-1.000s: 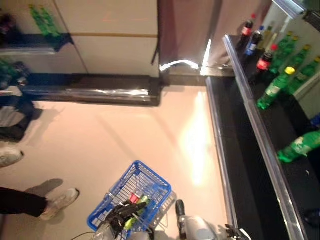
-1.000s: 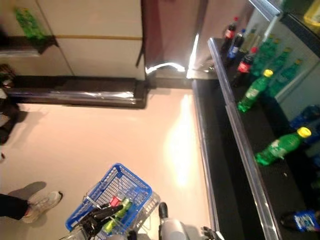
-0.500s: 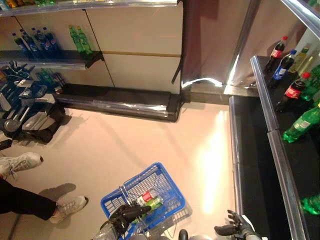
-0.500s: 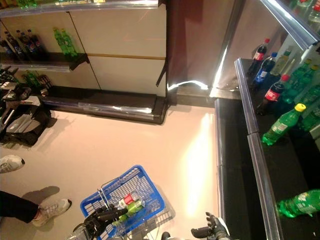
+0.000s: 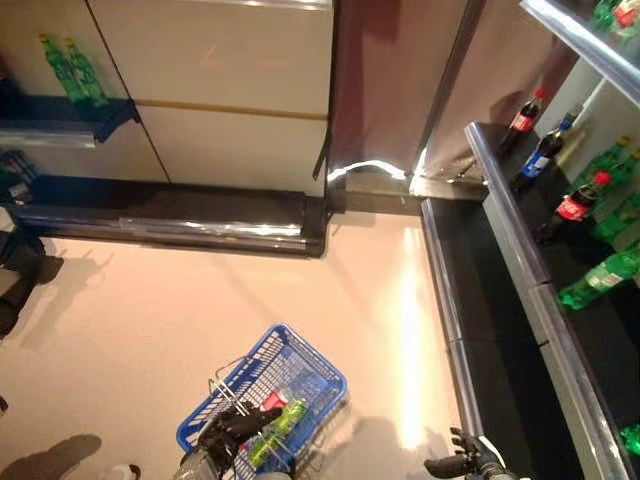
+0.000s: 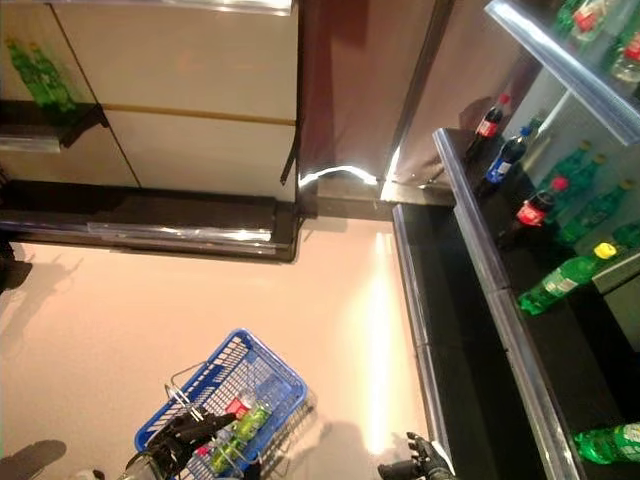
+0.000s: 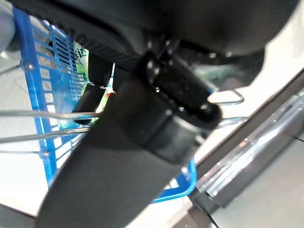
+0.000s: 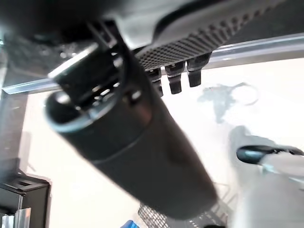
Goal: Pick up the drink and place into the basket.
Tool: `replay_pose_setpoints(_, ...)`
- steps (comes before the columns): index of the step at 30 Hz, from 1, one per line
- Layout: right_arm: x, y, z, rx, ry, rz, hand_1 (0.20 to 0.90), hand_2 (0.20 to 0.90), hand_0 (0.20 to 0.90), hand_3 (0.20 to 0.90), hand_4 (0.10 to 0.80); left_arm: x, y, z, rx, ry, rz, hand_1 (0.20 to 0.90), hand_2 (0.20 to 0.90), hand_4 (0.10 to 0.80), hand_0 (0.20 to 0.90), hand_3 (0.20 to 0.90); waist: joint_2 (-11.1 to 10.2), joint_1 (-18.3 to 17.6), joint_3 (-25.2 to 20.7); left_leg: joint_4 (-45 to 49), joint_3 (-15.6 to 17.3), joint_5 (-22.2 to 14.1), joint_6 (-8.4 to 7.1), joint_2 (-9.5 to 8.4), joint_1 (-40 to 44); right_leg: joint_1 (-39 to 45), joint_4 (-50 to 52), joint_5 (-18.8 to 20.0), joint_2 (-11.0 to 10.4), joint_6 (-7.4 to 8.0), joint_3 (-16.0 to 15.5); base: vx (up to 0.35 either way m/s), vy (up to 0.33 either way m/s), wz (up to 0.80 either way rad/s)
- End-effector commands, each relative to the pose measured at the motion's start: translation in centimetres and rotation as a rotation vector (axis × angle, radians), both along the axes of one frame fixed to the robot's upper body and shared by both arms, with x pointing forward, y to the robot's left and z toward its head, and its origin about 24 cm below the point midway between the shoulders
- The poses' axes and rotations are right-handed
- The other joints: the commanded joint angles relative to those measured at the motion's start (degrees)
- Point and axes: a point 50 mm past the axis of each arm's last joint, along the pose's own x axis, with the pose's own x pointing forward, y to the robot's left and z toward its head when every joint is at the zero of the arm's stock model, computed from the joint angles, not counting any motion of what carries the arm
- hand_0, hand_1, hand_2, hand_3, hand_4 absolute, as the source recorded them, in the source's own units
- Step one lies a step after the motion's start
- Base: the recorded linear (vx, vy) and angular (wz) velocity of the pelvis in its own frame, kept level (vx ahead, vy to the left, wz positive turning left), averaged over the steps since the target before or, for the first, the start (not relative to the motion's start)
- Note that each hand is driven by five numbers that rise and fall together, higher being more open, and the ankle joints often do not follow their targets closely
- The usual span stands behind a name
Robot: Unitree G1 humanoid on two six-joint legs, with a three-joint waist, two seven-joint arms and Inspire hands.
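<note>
The left hand (image 5: 228, 428) is curling round the wire handle (image 7: 28, 126) of the blue basket (image 5: 312, 367), the right hand (image 5: 462, 466) is hanging loose and empty, and the green drink (image 5: 588, 288) is lying on the shelf (image 5: 520, 262), so reaching slowly should help.

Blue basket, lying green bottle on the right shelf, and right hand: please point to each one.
blue basket (image 5: 318, 372): left eye view, far rim.
lying green bottle (image 6: 560, 282): right eye view, its body.
right hand (image 5: 462, 466): left eye view, its palm.
</note>
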Motion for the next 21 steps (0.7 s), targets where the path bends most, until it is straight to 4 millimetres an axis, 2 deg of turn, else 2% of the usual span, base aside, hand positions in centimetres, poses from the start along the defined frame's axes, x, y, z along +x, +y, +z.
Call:
replay_pose_setpoints(1, 0.5, -0.8, 0.7, -0.029, -0.053, 0.045, 0.900, 0.900, 0.900, 0.900, 0.800, 2.4, 2.7, 2.3, 0.067, -0.161, 0.005, 0.300, 0.300, 0.100, 0.300, 0.200, 0.8, 1.2, -3.0, 0.0, -3.1, 1.5, -1.29, -2.72, -4.5, -4.4, 9.2, 13.4, -1.7, 1.68, -4.6, 0.247, 0.117, -0.23)
replay_pose_setpoints(3, 0.5, -0.5, 0.6, -0.018, -0.057, 0.043, 0.900, 0.900, 0.900, 0.900, 0.800, 2.5, 2.8, 2.4, 0.078, -0.162, 0.008, 0.300, 0.300, 0.100, 0.300, 0.200, 1.0, 1.3, -2.6, -0.1, -1.9, 0.3, -1.18, -2.62, -2.5, -5.8, 6.5, 13.1, -3.6, 1.45, -7.4, 0.226, 0.026, -0.28)
replay_pose_setpoints(4, 0.5, -0.5, 0.6, -0.013, -0.058, 0.034, 0.900, 0.900, 0.900, 0.900, 0.800, 2.4, 2.8, 2.5, 0.083, -0.162, -0.003, 0.300, 0.300, 0.100, 0.300, 0.200, 1.1, 1.4, -2.2, -0.1, -1.3, 0.0, -1.28, -2.40, -1.8, -5.6, 4.4, 12.4, -3.9, 1.16, -8.9, 0.204, -0.029, -0.31)
replay_pose_setpoints(7, 0.7, -0.4, 0.6, -0.008, -0.068, 0.014, 0.900, 0.900, 0.900, 0.900, 0.800, 2.4, 2.8, 2.5, 0.085, -0.162, -0.014, 0.300, 0.300, 0.100, 0.300, 0.200, 0.6, 1.1, -1.5, -0.1, 0.1, -0.9, -1.79, -2.32, -0.7, -5.0, -3.8, 11.5, -2.6, 1.01, -11.9, 0.158, -0.050, -0.39)
replay_pose_setpoints(9, 0.6, -0.3, 0.5, -0.012, -0.062, 0.009, 0.900, 0.900, 0.900, 0.900, 0.800, 2.5, 2.7, 2.4, 0.082, -0.161, -0.018, 0.300, 0.300, 0.100, 0.300, 0.200, 0.0, 0.3, -1.4, -0.1, 1.2, -1.5, -2.21, -2.68, -0.2, -4.3, -12.4, 10.7, -0.6, 0.79, -12.9, 0.197, -0.065, -0.40)
replay_pose_setpoints(10, 0.3, -0.4, 0.4, -0.021, -0.051, 0.017, 0.900, 0.900, 0.900, 0.900, 0.800, 2.5, 2.6, 2.3, 0.078, -0.157, -0.014, 0.300, 0.300, 0.100, 0.300, 0.200, -0.7, -0.4, -1.6, -0.1, 2.0, -2.0, -2.62, -3.18, -0.1, -4.0, -19.0, 11.2, 0.9, 0.40, -12.9, 0.223, -0.084, -0.45)
replay_pose_setpoints(11, 0.1, -0.5, 0.4, -0.026, -0.043, 0.020, 0.900, 0.900, 0.900, 0.900, 0.800, 2.5, 2.5, 2.3, 0.075, -0.157, -0.011, 0.300, 0.300, 0.100, 0.300, 0.200, -1.1, -1.0, -1.7, -0.1, 2.7, -2.4, -2.84, -3.44, 0.1, -4.2, -22.4, 12.5, 1.5, 0.27, -12.8, 0.215, -0.098, -0.45)
replay_pose_setpoints(13, -0.2, -0.7, 0.3, -0.035, -0.024, 0.016, 0.900, 0.900, 0.900, 0.900, 0.800, 2.8, 2.6, 2.3, 0.070, -0.164, -0.005, 0.300, 0.300, 0.100, 0.300, 0.200, -1.5, -2.3, -1.6, -0.1, 3.4, -3.6, -2.52, -3.85, 0.7, -6.9, -22.8, 15.6, 1.6, 0.63, -11.6, 0.199, -0.118, -0.41)
replay_pose_setpoints(15, -0.4, -0.8, 0.2, -0.042, -0.009, 0.006, 0.900, 0.900, 0.900, 0.900, 0.800, 2.8, 2.5, 2.3, 0.065, -0.168, -0.010, 0.300, 0.300, 0.100, 0.300, 0.200, -1.2, -2.8, -1.6, -0.1, 3.5, -4.0, -2.39, -3.84, 1.4, -7.4, -22.7, 15.2, 2.2, 0.14, -11.5, 0.187, -0.158, -0.19)
replay_pose_setpoints(19, -1.4, -1.4, 0.0, -0.059, 0.006, -0.066, 0.900, 0.900, 0.900, 0.900, 0.800, 2.7, 1.6, 2.0, 0.050, -0.160, -0.041, 0.300, 0.300, 0.100, 0.300, 0.200, -0.6, -3.9, -2.8, -0.1, 3.3, -4.1, -2.10, -3.91, 2.6, -3.8, -23.5, 12.8, 4.6, -1.74, -8.2, 0.223, -0.206, -0.13)
replay_pose_setpoints(21, -0.8, -1.7, 0.3, -0.058, -0.028, -0.092, 0.900, 0.900, 0.900, 0.900, 0.800, 2.7, 0.8, 1.8, 0.037, -0.167, -0.100, 0.300, 0.300, 0.100, 0.300, 0.200, -0.4, -4.4, -3.0, 2.9, 5.7, -4.1, -3.19, -2.81, 3.0, -1.3, -22.9, 10.8, 5.6, -3.11, -8.1, 0.217, -0.228, 0.07)
